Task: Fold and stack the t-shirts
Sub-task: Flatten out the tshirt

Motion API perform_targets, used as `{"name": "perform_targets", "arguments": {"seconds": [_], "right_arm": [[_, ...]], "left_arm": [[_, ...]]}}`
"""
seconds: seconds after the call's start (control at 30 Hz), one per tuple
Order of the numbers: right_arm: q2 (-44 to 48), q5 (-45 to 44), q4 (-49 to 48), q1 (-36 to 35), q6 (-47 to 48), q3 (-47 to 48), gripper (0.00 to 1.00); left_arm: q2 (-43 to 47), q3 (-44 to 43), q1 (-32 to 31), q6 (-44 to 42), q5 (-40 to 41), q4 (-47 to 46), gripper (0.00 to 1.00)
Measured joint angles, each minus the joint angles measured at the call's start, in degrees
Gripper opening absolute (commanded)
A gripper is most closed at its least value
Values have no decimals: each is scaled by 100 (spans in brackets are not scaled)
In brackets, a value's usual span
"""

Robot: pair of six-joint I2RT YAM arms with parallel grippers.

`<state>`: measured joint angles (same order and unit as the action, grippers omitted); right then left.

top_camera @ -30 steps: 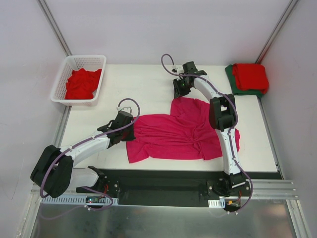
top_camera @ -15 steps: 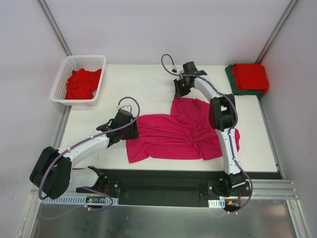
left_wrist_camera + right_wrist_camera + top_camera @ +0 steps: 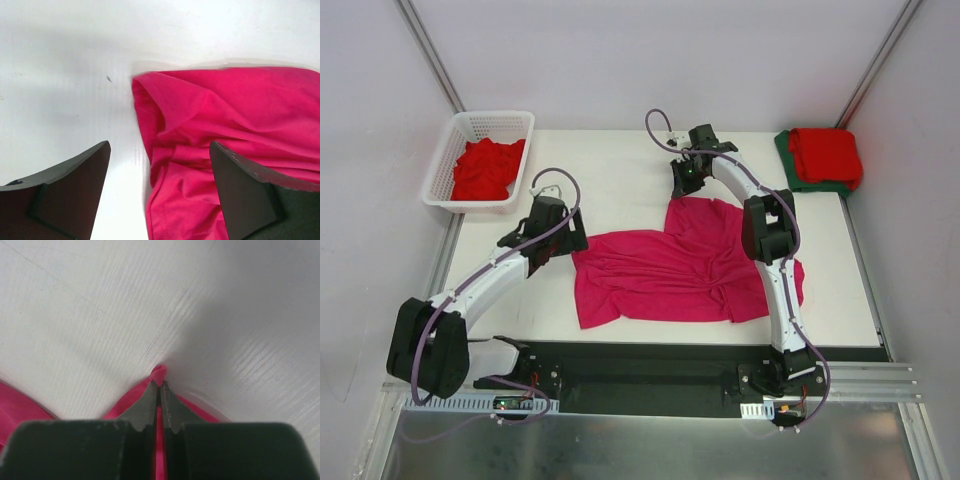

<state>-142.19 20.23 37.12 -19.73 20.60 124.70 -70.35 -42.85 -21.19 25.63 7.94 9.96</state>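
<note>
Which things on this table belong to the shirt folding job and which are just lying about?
Job: magenta t-shirt; red t-shirts in the white basket; folded red t-shirt on dark green t-shirt.
Lying about: white basket.

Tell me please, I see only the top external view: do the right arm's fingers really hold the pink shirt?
Observer: Yes. In the right wrist view the right fingers are shut on a small pinched peak of the magenta t-shirt.
Operator: And the other arm?
Observer: The left wrist view shows the left fingers wide open and holding nothing; the shirt's rolled edge lies below the gap between them.
</note>
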Motion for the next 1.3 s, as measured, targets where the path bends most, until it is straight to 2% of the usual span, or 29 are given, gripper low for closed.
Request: {"name": "perform_targets", "arguments": {"seconds": [0.27, 0.67, 1.03, 1.3], "right_arm": [[0, 0, -20, 0, 0, -37, 1], [0, 2, -50, 0, 4, -66, 1], [0, 0, -50, 0, 4, -66, 1], [0, 0, -50, 0, 4, -66, 2]], "left_arm": [[-522, 0, 428, 35, -343, -243, 78], [-1248, 2, 953, 553, -1381, -1279, 75], [-1290, 286, 1283, 1300, -2116, -1991, 73], [-905, 584, 1303, 1578, -2155, -2002, 73]]}}
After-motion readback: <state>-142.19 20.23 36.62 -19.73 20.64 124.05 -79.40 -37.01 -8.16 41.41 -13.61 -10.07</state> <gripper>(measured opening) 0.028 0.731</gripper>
